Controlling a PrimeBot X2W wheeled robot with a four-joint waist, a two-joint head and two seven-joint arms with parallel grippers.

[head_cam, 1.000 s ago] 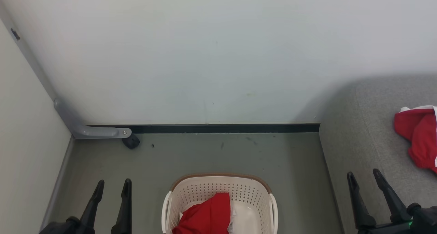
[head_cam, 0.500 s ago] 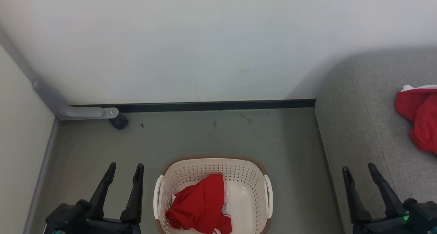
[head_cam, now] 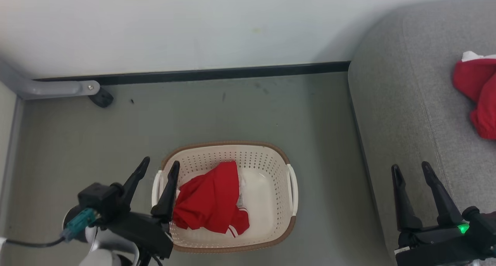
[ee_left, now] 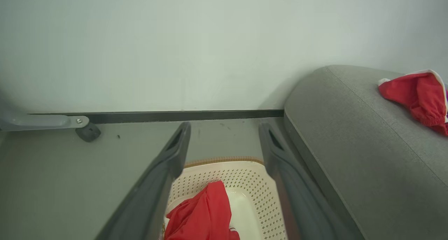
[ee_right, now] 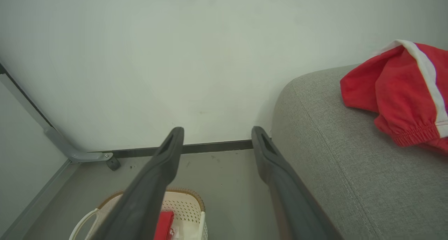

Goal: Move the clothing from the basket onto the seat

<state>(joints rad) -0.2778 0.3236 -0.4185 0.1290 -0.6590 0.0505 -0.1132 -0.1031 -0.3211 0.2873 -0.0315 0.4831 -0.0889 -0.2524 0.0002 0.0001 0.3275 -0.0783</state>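
The basket [head_cam: 255, 163] stands on the floor [head_cam: 77, 142], short of the wall [head_cam: 193, 25] and its dark skirting [head_cam: 217, 74]. A red garment [head_cam: 209, 200] lies crumpled inside it, heaped toward the basket's left half, with a bit of white striping showing at its near edge; the basket's right half shows bare cream bottom.

The left claw [head_cam: 161, 162] is at the basket's left side, fingers spread wide apart and gripping nothing. Its inner finger crosses the left handle and rim, close beside the garment; whether it touches the cloth cannot be told. In the left wrist view the basket and garment sit low between the two fingers.

To the right of the basket, across a strip of floor, is the seat [head_cam: 407, 103]. A second garment [head_cam: 478, 91], red with white trim, lies on it, well apart from the basket. The right claw [head_cam: 410, 167] hangs over the seat's near edge, to the basket's right, fingers likewise apart and empty.
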